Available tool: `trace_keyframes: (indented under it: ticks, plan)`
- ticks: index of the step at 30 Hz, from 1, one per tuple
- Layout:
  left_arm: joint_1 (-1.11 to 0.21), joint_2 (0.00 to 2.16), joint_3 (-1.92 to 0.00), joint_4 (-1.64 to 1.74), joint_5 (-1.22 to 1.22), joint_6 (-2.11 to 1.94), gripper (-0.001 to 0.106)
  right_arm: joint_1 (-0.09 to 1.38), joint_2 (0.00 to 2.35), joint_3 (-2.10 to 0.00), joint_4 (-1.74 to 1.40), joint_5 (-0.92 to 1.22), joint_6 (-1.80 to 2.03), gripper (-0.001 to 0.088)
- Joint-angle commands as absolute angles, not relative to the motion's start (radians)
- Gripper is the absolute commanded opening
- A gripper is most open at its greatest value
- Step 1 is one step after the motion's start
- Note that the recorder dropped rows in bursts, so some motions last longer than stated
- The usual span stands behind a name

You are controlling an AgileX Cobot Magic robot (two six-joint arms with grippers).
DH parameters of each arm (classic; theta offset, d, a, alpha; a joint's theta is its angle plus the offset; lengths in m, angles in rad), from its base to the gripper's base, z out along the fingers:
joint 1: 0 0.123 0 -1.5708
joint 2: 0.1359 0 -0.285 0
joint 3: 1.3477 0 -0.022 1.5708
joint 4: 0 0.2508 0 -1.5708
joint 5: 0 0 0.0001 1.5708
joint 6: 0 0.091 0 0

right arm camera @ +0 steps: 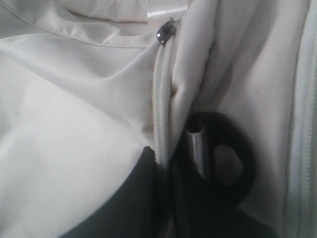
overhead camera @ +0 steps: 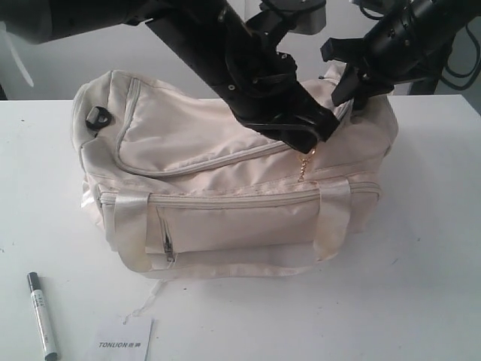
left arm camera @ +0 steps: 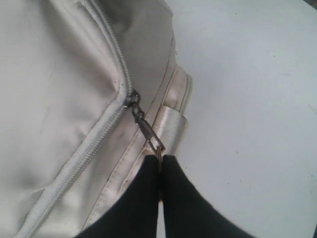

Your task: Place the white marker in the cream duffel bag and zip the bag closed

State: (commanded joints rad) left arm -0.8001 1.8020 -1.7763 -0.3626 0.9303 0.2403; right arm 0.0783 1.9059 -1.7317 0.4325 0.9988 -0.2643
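The cream duffel bag (overhead camera: 195, 135) sits mid-table, its curved top zipper running to a slider (left arm camera: 132, 98) near the right end. My left gripper (overhead camera: 316, 139) (left arm camera: 160, 159) is shut on the gold chain pull (left arm camera: 146, 128) hanging from that slider. At the bag's right end my right gripper (overhead camera: 353, 94) (right arm camera: 166, 158) is shut on the bag's fabric along the zipper tape (right arm camera: 162, 99), beside a black end ring (right arm camera: 225, 158). The white marker (overhead camera: 42, 314), dark cap pointing away, lies on the table at the front left, far from both grippers.
A white "TONLION" card (overhead camera: 124, 340) lies at the front edge, right of the marker. The white table (overhead camera: 421, 263) spreads to the bag's right and front. Both black arms reach in above the bag's back.
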Motion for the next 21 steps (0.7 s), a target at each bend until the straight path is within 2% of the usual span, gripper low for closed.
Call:
trace_keyframes:
  ticks: [13, 16, 21]
  plan:
    - [-0.800, 1.804, -1.776, -0.305, 0.928, 0.240, 0.000, 0.078, 1.906, -1.732, 0.437, 0.999, -0.254, 0.0010]
    - [-0.800, 1.804, -1.776, -0.305, 0.882, 0.211, 0.000, 0.078, 1.906, -1.732, 0.444, 0.996, -0.254, 0.0101]
    - [-0.800, 1.804, -1.776, -0.309, 0.837, 0.201, 0.000, 0.078, 1.896, -1.734, 0.444, 0.996, -0.235, 0.0354]
